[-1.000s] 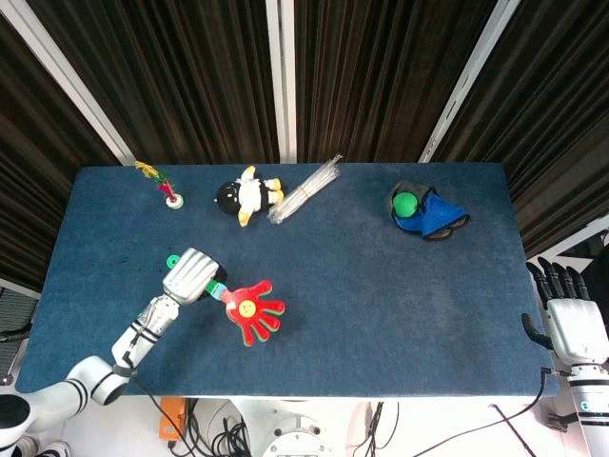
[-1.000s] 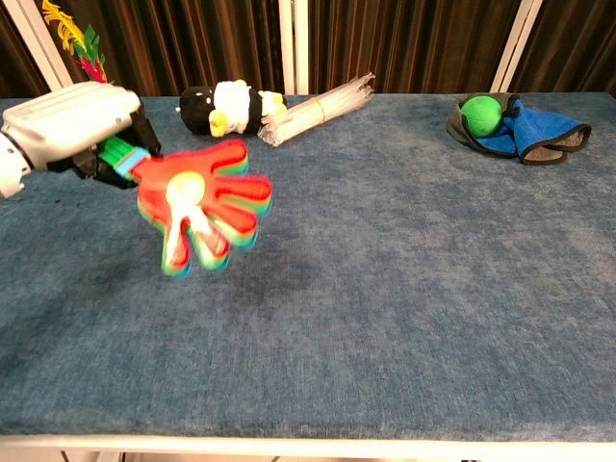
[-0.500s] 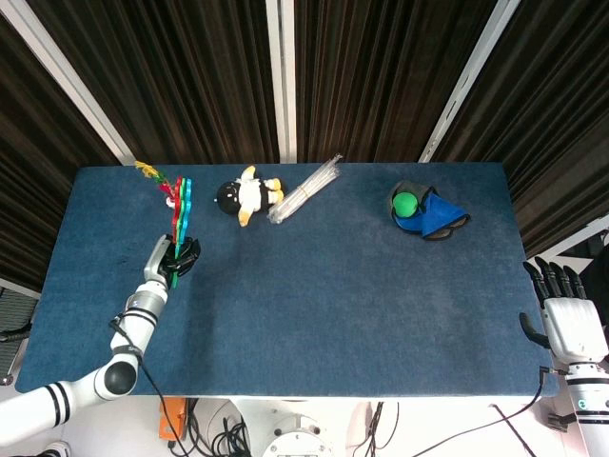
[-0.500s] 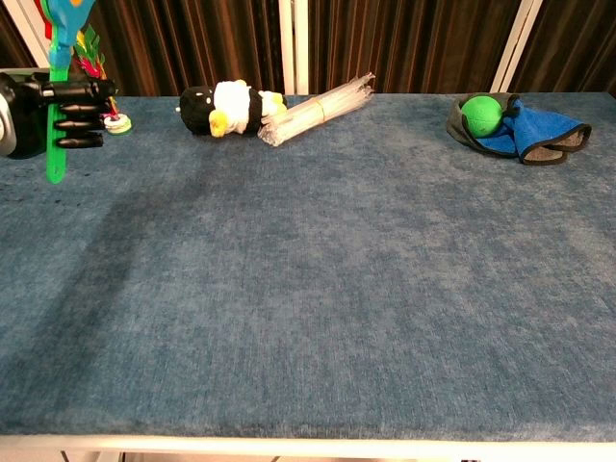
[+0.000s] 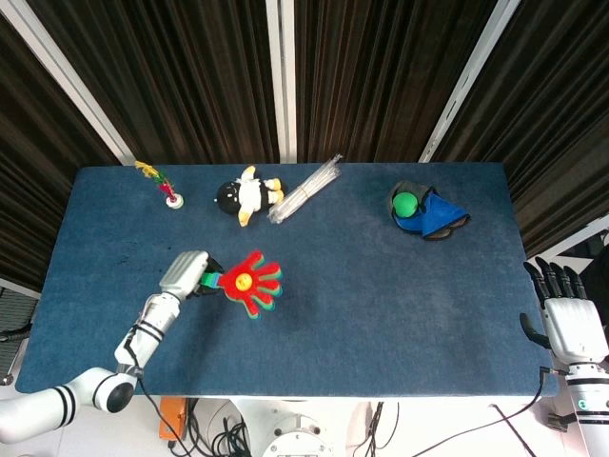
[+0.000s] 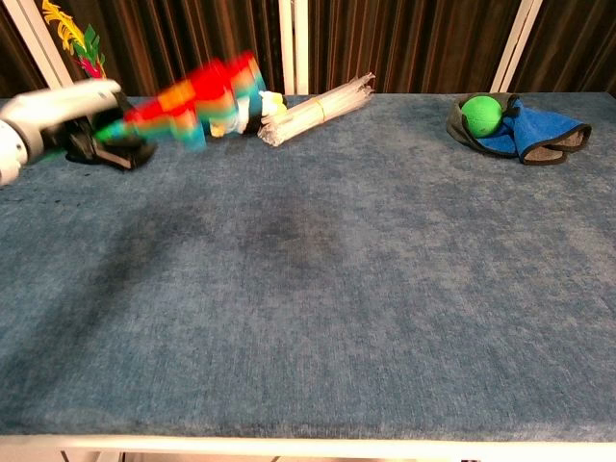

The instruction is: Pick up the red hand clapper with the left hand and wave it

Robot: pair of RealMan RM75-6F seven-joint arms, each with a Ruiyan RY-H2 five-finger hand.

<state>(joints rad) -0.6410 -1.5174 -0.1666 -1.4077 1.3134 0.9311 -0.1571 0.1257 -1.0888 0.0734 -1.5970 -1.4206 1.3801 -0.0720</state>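
One clapper [image 5: 249, 283], one penguin toy [image 5: 245, 196], one ball [image 5: 406, 203], two hands [image 5: 185, 274] [image 5: 573, 324].

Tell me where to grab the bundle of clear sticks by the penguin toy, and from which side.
Grip the bundle of clear sticks around its middle, from above, fingers across its length. It lies flat and diagonal on the table; its lower-left end nearly meets the penguin toy, while its upper-right side is open.
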